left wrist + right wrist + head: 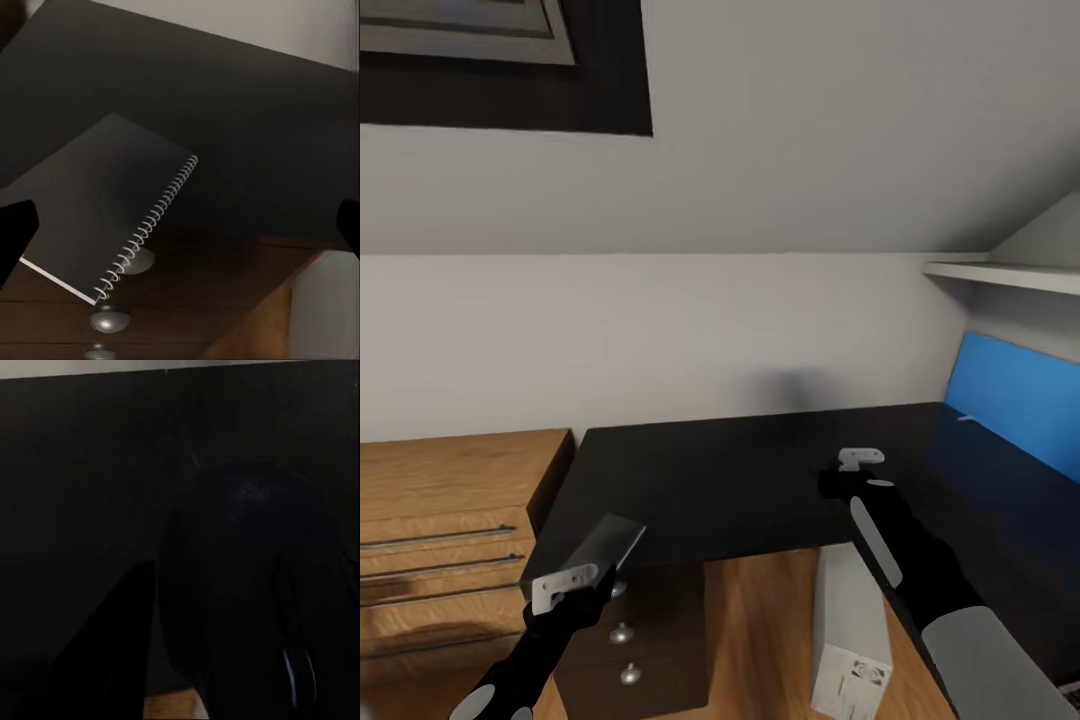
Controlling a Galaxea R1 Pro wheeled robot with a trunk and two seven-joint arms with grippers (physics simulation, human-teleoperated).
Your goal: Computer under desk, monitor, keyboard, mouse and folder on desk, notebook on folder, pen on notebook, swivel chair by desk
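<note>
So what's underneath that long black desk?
Under the glossy black desk a light grey box-shaped computer tower stands on the wood floor, beside a dark drawer unit with round silver knobs. The desktop covers the tower's upper part and everything further back.

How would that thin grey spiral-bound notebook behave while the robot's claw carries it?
The thin grey spiral-bound notebook juts unsupported from the left gripper yet looks flat, so probably fairly stiff. It seems thin, likely light. Gripped near one edge, it might sag or pivot.

The notebook (603,548) sits at the desk (740,490) front-left corner, above the drawers. A blue panel stands on the desk's right side; the computer (850,640) sits beneath.
</note>
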